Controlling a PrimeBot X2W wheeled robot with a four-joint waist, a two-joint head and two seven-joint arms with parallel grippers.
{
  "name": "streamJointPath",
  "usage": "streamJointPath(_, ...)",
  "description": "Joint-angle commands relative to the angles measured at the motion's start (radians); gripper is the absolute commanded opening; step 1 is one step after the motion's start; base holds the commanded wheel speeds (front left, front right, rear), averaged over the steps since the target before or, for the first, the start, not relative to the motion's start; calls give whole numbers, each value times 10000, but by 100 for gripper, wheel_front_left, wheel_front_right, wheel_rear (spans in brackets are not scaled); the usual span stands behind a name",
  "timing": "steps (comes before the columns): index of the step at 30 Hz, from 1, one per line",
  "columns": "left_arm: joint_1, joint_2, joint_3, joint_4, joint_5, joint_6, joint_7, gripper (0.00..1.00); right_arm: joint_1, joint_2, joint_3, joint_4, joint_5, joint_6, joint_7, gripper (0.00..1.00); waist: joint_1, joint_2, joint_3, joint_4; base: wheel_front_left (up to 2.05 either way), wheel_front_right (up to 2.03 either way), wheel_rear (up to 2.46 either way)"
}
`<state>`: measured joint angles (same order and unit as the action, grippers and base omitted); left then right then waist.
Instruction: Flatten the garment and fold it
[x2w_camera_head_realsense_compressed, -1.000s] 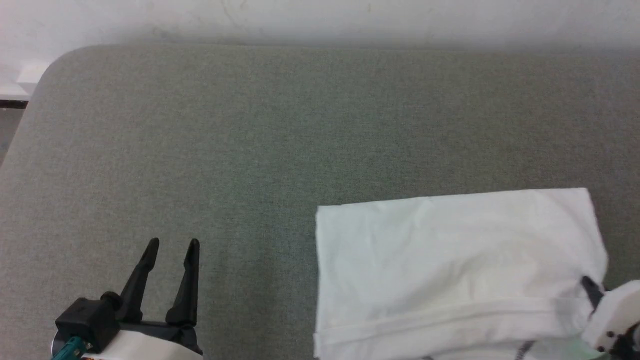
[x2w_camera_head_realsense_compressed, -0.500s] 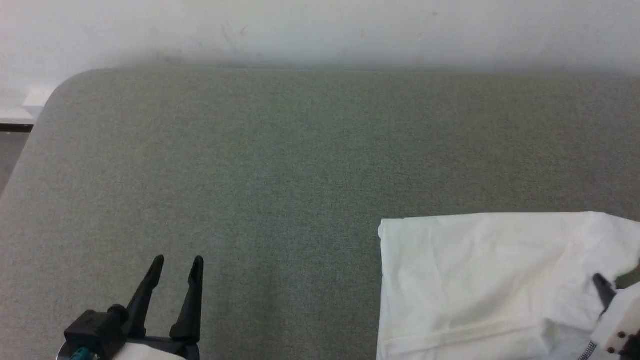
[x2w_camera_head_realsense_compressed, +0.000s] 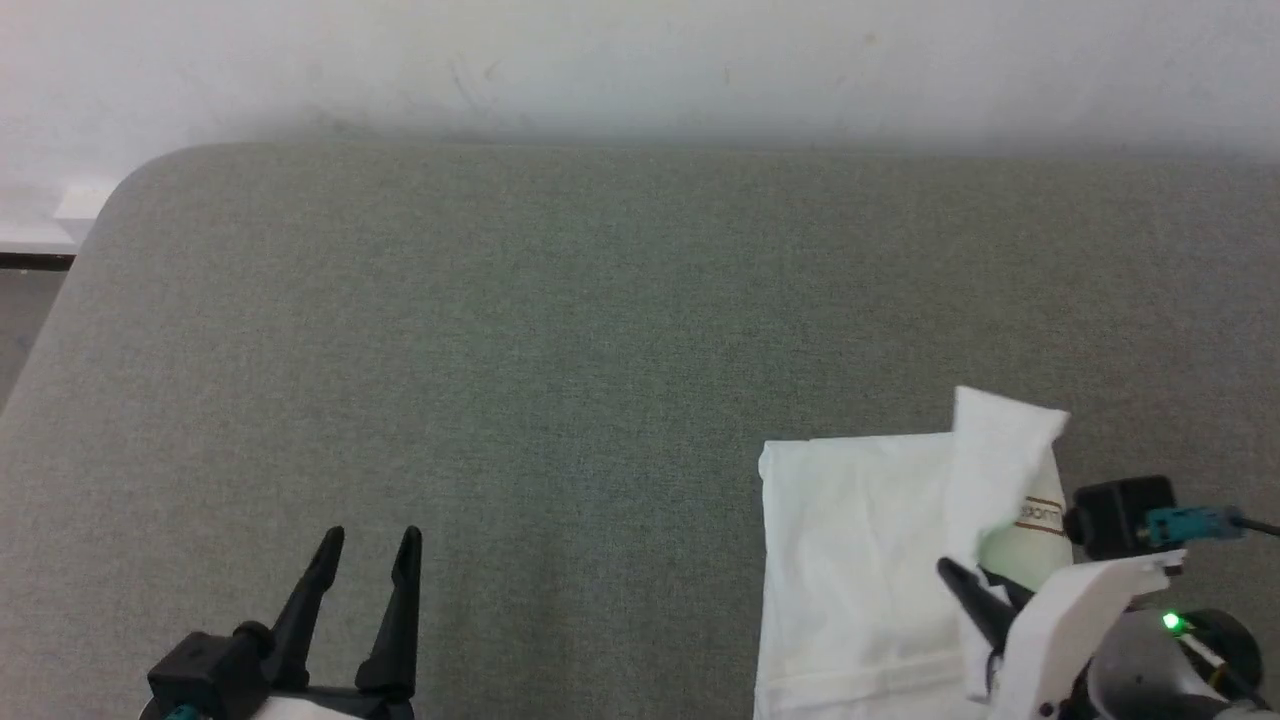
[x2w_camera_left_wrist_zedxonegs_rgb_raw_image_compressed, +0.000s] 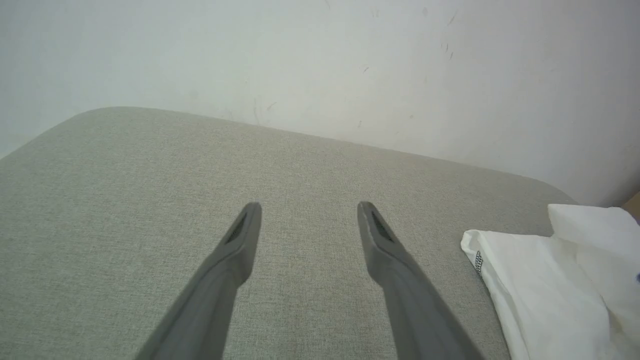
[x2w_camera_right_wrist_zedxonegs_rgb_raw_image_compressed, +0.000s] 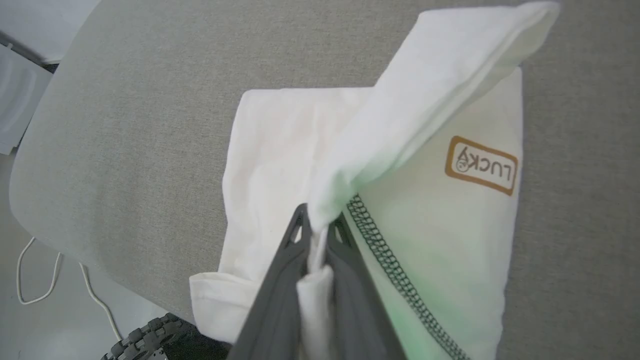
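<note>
your grey padded table (x2w_camera_head_realsense_compressed: 560, 330) carries the garment (x2w_camera_head_realsense_compressed: 850, 560) at its near right edge, partly folded, long axis running away from you. your right gripper (x2w_camera_right_wrist_zedxonegs_rgb_raw_image_compressed: 320, 220) is clamped on a raised flap directly above the cloth. your left gripper (x2w_camera_head_realsense_compressed: 372, 540) hovers spread and empty, well apart to the left. the label (x2w_camera_right_wrist_zedxonegs_rgb_raw_image_compressed: 481, 164) faces up beside that flap, and nothing stands in the fold's way.
</note>
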<state>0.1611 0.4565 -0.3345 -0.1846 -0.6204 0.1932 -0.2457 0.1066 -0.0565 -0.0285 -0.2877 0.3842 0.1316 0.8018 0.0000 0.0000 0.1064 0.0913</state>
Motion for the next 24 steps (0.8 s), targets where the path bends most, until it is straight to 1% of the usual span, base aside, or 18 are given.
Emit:
streamJointPath(1, -73, -53, -12, 39, -38, -57, -19, 100, -110, 49, 139, -16, 89, -9, 32, 0, 0, 0, 53, 46, 0, 0, 0)
streamJointPath(5, -207, -112, -40, 115, -55, -150, -38, 100, -372, 57, 921, 379, 157, -9, 0, 0, 0, 0, 193, 197, 0, 0, 0)
streamJointPath(12, -429, -177, -71, 291, -101, -298, -57, 100, -910, 60, 1946, 1333, 148, -9, -518, 0, 0, 0, 436, 548, 0, 0, 0)
streamJointPath(16, -505, -241, -128, 417, -120, -373, -67, 100, -1096, 61, 2419, 2036, 1, -9, -541, 0, 0, 0, 502, 699, 0, 0, 0)
streamJointPath(17, -526, -256, -143, 444, -120, -387, -69, 100, -1133, 61, 2443, 2217, -135, -9, -515, 4, 0, 0, 510, 726, 0, 0, 0)
streamJointPath(18, -549, -270, -157, 466, -122, -400, -70, 100, -1187, 61, 2511, 2354, -314, -9, -506, 46, 0, 0, 517, 759, 0, 0, 0)
streamJointPath(19, -569, -283, -167, 486, -124, -410, -72, 100, -1221, 61, 2547, 2492, -462, -9, -481, 100, 0, 0, 517, 785, 0, 0, 0)
streamJointPath(24, -604, -301, -182, 563, -145, -423, -77, 100, -1292, 61, 2583, 2767, -651, -9, -385, 100, 0, 0, 487, 807, 0, 0, 0)
